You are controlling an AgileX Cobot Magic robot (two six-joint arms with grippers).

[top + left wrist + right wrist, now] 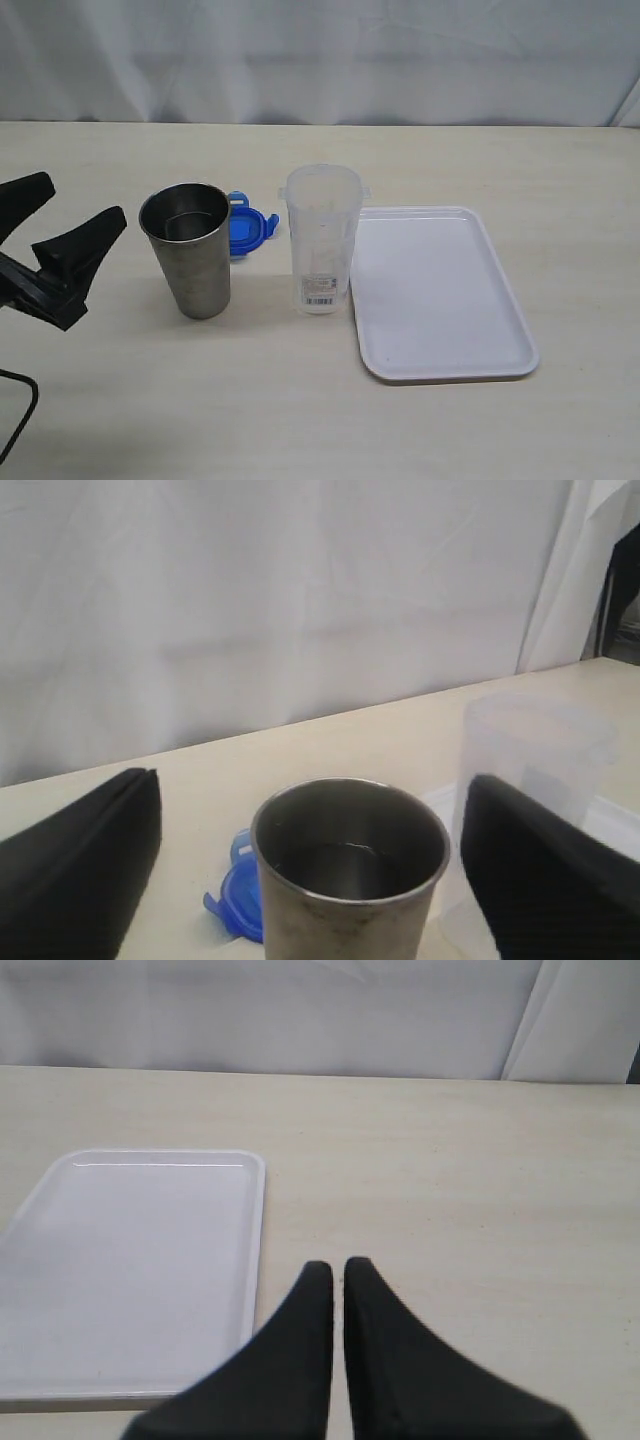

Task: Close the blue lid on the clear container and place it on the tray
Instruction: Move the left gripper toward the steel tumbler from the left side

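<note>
- A pale wooden table (300,420) is being viewed from the front, with a white cloth backdrop (300,60) hanging behind it.
- The clear container (320,240) is being shown standing upright on the table near the middle, its mouth uncovered and a white barcode label near its base.
- The container is being seen just beside the near-left edge of the tray (440,300), on the table rather than on the tray. Whether the two are touching cannot be told.
- The tray, flat, white and low-rimmed, is being shown lying on the right half of the table with its surface bare.
- The blue lid (248,232) is being shown lying flat on the table behind the grey metal cup (190,250), partly hidden by it, between the cup and the container.
- The metal cup is being shown standing upright to the left of the container, apart from it.
- The left gripper (82,198) is being held at the left edge of the scene, its two black fingers spread wide and nothing gripped. It is being kept apart from the cup, and in the left wrist view the cup is being framed between the fingers.
- The right gripper (337,1265) is being shown only in the right wrist view. Its fingers are being pressed nearly together with nothing between them, above bare table beside the tray's edge.
</note>
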